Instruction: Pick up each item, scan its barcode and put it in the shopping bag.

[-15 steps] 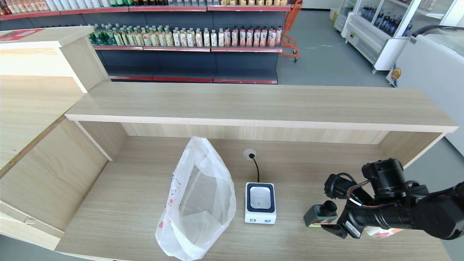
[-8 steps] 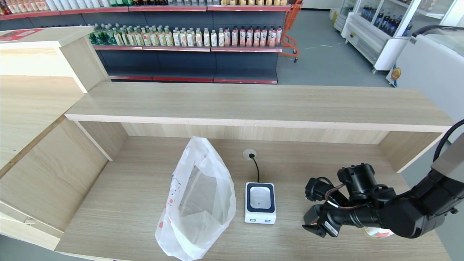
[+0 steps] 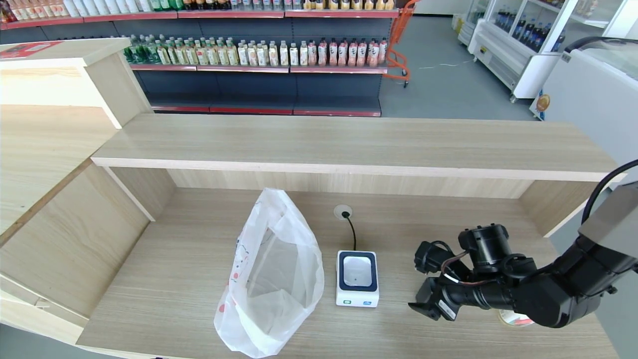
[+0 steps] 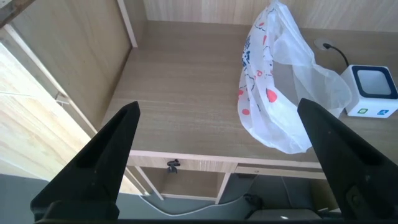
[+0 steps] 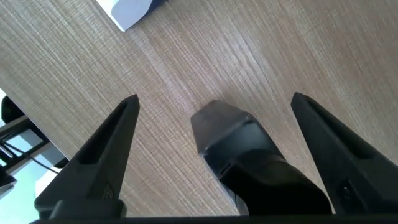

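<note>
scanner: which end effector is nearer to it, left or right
Right. The right end effector is low over the counter just right of the scanner. The left end effector is near the counter's front edge, beyond the shopping bag.

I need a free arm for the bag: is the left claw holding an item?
No, the left claw is spread wide open with nothing in it, above the counter near the shopping bag.
</note>
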Robot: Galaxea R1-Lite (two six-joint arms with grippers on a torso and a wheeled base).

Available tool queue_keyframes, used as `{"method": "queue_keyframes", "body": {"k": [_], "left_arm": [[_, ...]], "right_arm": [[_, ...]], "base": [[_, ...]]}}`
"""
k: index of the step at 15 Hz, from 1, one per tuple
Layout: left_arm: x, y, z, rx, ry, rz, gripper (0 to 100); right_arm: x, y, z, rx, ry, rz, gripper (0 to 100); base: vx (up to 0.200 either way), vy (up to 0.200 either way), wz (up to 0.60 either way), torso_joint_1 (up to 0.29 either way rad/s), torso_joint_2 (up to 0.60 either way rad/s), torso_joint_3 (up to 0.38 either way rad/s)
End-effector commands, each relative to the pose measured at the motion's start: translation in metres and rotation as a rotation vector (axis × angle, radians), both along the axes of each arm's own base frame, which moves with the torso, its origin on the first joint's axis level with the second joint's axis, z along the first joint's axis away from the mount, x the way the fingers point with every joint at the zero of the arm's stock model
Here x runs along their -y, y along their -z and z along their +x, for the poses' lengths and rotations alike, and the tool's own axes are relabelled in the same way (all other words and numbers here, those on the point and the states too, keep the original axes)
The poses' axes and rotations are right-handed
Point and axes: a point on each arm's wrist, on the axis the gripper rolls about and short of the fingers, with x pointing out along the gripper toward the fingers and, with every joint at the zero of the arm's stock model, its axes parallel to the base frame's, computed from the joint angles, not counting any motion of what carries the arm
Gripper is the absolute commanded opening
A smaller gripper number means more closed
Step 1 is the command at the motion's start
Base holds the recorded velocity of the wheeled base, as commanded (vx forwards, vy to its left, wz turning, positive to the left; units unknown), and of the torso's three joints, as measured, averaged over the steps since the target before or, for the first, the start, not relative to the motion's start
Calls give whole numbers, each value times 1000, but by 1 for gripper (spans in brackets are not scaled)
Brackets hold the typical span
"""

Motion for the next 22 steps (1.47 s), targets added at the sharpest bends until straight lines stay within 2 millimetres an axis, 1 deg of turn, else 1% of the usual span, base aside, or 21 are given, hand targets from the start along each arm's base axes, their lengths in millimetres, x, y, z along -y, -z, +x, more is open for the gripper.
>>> {"method": "queue_keyframes", "body": {"k": [1, 5, 8, 10, 11, 12, 13, 14, 15, 16, 17, 18, 19, 20, 22], "left_arm": [[0, 0, 0, 1, 1, -1, 100], [0, 0, 0, 1, 1, -1, 100], [0, 0, 0, 1, 1, -1, 100], [0, 0, 0, 1, 1, -1, 100], [0, 0, 0, 1, 1, -1, 100], [0, 0, 0, 1, 1, -1, 100], [0, 0, 0, 1, 1, -1, 100], [0, 0, 0, 1, 1, -1, 100], [0, 0, 0, 1, 1, -1, 100], [0, 0, 0, 1, -1, -1, 100], [0, 0, 0, 1, 1, -1, 100], [0, 0, 0, 1, 1, -1, 100], [0, 0, 0, 1, 1, -1, 100], [0, 0, 0, 1, 1, -1, 100], [0, 0, 0, 1, -1, -1, 100]], "right_arm": [[-1, 6, 2, -12, 0, -4, 0], [0, 10, 0, -20, 1, -8, 0], [0, 3, 1, 13, 12, 16, 0], [-1, -14, 3, 56, 59, 85, 0], [0, -30, 2, 72, 116, 157, 0], [0, -40, 0, 77, 149, 204, 0], [7, -62, -10, 101, 235, 296, 0], [19, -76, -24, 158, 279, 274, 0], [30, -85, -38, 236, 300, 200, 0], [44, -92, -49, 333, 278, 100, 0], [53, -96, -55, 401, 244, 18, 0], [58, -103, -57, 484, 178, -67, 0], [59, -107, -57, 529, 117, -76, 0], [61, -110, -56, 578, 34, -78, 0], [80, -117, -58, 716, -194, -194, 0]], "base": [[0, 0, 0, 0, 0, 0], [0, 0, 0, 0, 0, 0], [0, 0, 0, 0, 0, 0], [0, 0, 0, 0, 0, 0], [0, 0, 0, 0, 0, 0], [0, 0, 0, 0, 0, 0], [0, 0, 0, 0, 0, 0], [0, 0, 0, 0, 0, 0], [0, 0, 0, 0, 0, 0], [0, 0, 0, 0, 0, 0], [0, 0, 0, 0, 0, 0], [0, 0, 0, 0, 0, 0], [0, 0, 0, 0, 0, 0], [0, 0, 0, 0, 0, 0], [0, 0, 0, 0, 0, 0]]}}
